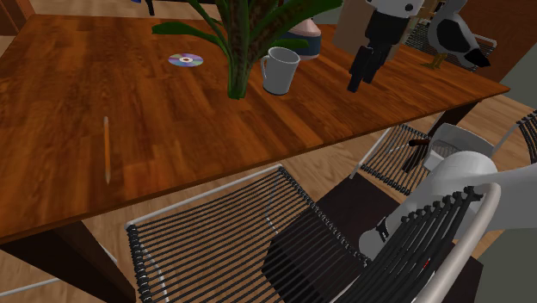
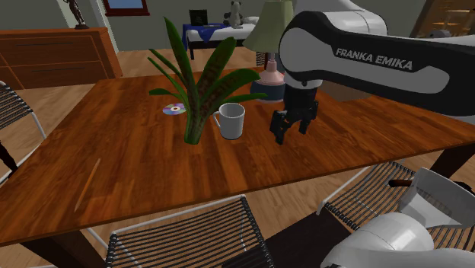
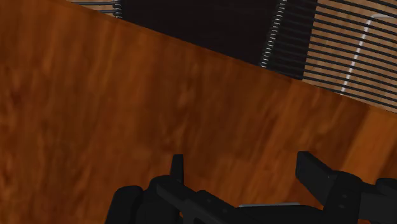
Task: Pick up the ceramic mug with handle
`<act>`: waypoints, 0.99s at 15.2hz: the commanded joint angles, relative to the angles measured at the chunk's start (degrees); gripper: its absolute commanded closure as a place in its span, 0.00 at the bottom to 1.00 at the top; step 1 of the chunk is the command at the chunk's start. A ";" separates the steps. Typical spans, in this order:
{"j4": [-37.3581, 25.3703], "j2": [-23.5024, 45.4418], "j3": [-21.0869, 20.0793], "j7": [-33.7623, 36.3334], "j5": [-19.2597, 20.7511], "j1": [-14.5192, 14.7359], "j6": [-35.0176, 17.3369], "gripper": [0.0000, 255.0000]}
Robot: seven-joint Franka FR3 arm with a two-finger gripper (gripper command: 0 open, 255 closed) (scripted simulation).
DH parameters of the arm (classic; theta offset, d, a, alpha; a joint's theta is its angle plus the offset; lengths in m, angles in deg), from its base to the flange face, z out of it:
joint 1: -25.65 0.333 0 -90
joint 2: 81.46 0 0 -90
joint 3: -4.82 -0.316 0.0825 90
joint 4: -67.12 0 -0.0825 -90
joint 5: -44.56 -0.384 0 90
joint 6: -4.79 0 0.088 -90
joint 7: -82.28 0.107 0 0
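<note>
Jaws apart; one mug (image 1: 280, 71), one disc (image 1: 186, 60)

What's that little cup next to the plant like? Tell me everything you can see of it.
The mug is plain white and smooth, a straight-sided cup with one loop handle on the side facing the plant. It stands upright, mouth open to the top, on the brown wooden table, close beside the plant's base; whether they touch cannot be told. The black pincer hangs open on the mug's far side from the handle, clearly apart from it.
</note>
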 commanded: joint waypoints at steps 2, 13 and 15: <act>-1.68 2.22 -0.26 0.43 -0.46 0.21 -0.62 0.00; -24.42 26.03 -2.40 4.50 -4.17 1.89 -2.77 0.00; -29.51 30.38 -2.69 5.17 -4.64 2.09 -2.26 0.00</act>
